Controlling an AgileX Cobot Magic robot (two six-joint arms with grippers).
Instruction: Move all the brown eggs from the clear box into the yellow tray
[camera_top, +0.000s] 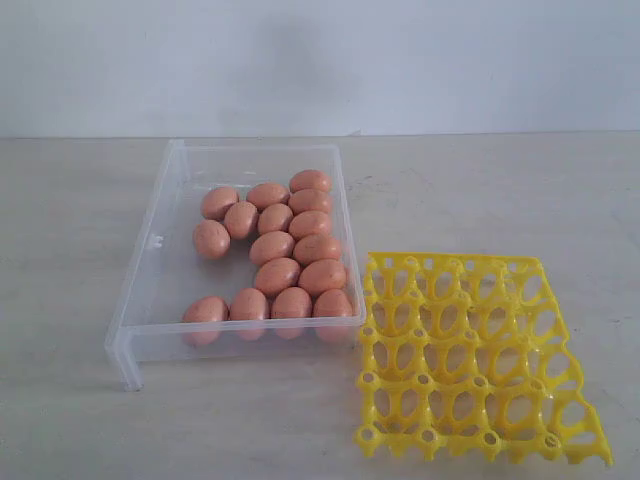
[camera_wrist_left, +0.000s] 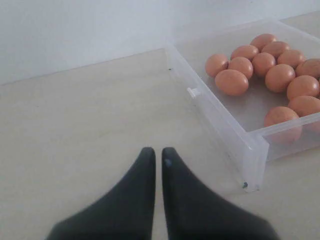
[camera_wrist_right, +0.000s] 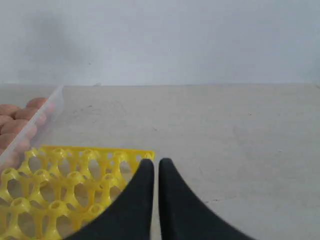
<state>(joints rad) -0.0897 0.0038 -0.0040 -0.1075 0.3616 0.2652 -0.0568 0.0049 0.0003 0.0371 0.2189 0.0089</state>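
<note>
The yellow tray (camera_top: 488, 440) is set nearest the exterior camera, at the lower right of that view. It lies flat on the counter (camera_top: 80, 250), and the pale surface is seen through its openwork cells. The counter, the largest thing shown, is light and faintly veined, and it is backed by a plain white wall.

The clear box (camera_top: 145, 255) is placed to the left of the tray and farther back, with its long sides running away from the camera. Its near right corner is just beside the tray's left edge; whether the two touch cannot be told. A small lip is seen on its left wall.

The task's eggs (camera_top: 277, 276) are all held inside the box. Sixteen are counted. Four are lined up along the near wall, and the rest are bunched in a band that runs up toward the far right corner. The left part of the box floor is left bare.

The left claw (camera_wrist_left: 157, 152) is held over bare counter, near the box's left wall. Its dark fingers are pressed nearly together and nothing is gripped between them. The right claw (camera_wrist_right: 151, 162) is closed in the same way, with nothing held. In its wrist view its tips are seen at a corner of the tray, with the box wall beyond.
</note>
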